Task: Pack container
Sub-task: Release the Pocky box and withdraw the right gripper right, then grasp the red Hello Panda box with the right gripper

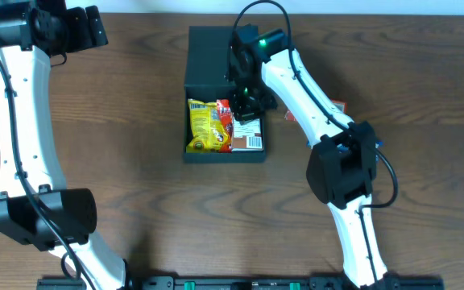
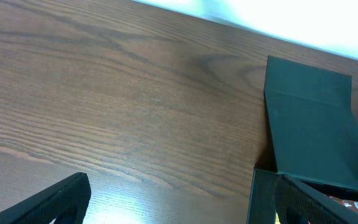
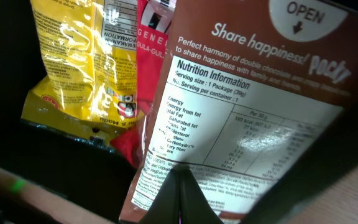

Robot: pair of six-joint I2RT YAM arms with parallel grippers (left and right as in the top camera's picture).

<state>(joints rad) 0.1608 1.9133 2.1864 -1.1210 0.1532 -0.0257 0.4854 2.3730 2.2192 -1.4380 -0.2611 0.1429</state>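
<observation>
Brown wood-grain table point(image 1: 135, 97), pale bkgd point(image 2: 278, 15) past far edge — container point(image 1: 208, 56) near ctr.

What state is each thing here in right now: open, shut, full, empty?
container: lid open, partly filled
yellow packet: inside container
red packet: inside container
brown carton: inside container
left gripper: jaws open, empty
right gripper: jaws shut, at brown carton

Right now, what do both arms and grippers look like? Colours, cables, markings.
Left arm and right arm: white tubular links, black boxy joint housings, thin black cables running alongside. A green light glows near the right wrist. Left gripper and right gripper have matte black fingers. No readable markings.
</observation>
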